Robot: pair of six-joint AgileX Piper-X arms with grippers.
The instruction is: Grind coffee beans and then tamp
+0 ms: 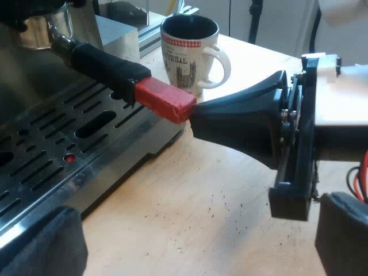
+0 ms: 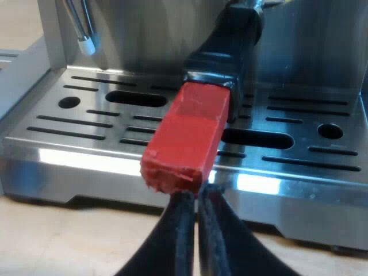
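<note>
The holder [image 1: 39,27] sat locked into the front of the espresso machine [image 2: 144,34]. Its dark handle [image 1: 106,64] reached out over the drip tray [image 1: 54,152] and past the tray's near edge, ending in the red end [image 1: 165,100]. In the right wrist view that red end [image 2: 187,138] was chipped and ragged at its tip. The right gripper [image 2: 197,198] met the handle there. Its two black fingers were drawn together with barely a slit between them, and their tips lay against the underside of the red tip without clasping it. From the left wrist view the same right gripper [image 1: 198,115] touched the end face of the red block with its narrow point. The left gripper [image 1: 192,244] hung near the tray's edge above the table [image 1: 172,190], its pads [image 1: 43,244] spread wide and holding nothing. A steam wand [image 2: 79,26] hung over the far side of the slotted tray. A mug [image 1: 190,46] with a red checked band stood upright on the table just beyond the handle, apart from it. Dark coffee grounds [image 1: 224,201] were scattered over the wood beneath the right gripper.
</note>
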